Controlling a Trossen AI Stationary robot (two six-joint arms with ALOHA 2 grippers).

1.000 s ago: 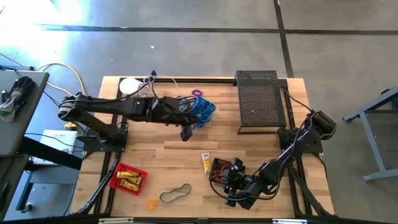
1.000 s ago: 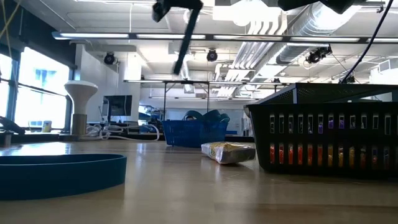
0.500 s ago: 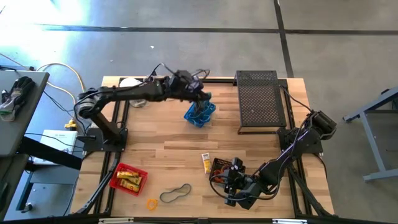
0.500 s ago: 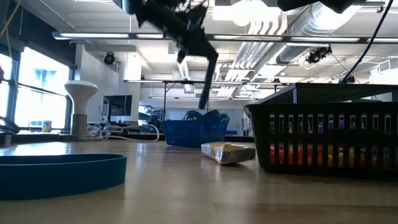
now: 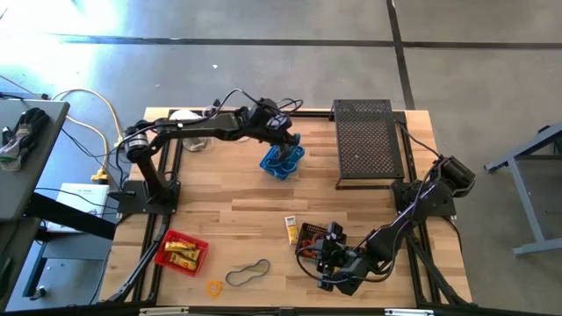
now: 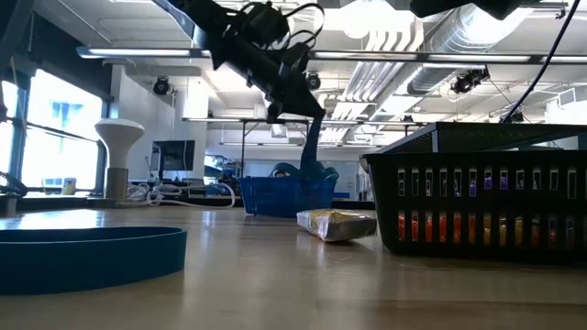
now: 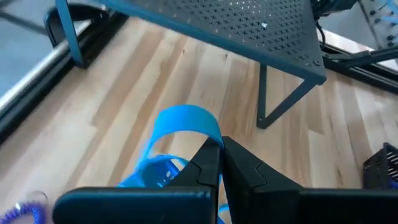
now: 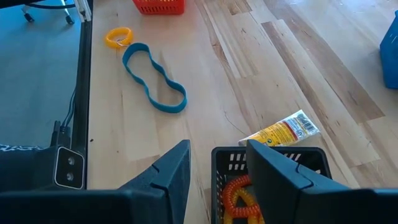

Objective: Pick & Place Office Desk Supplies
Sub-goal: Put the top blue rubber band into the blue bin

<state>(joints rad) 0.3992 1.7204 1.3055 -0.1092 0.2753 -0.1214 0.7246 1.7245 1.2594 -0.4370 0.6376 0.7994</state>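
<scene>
The left gripper [image 5: 285, 140] hangs over the small blue mesh basket [image 5: 282, 160] at the far middle of the wooden table [image 5: 351, 219], jaws pinched on a blue band loop [image 7: 182, 119] dangling into it. The right gripper [image 5: 327, 262] waits near the front edge, jaws partly apart well above the small black mesh basket [image 5: 313, 235], which holds coloured rings. Still loose, by my reading: a yellow tube [image 5: 290, 230], a grey-blue band loop [image 5: 248, 274] and an orange ring [image 5: 213, 287]; the red basket [image 5: 182, 253] holds yellow tubes
</scene>
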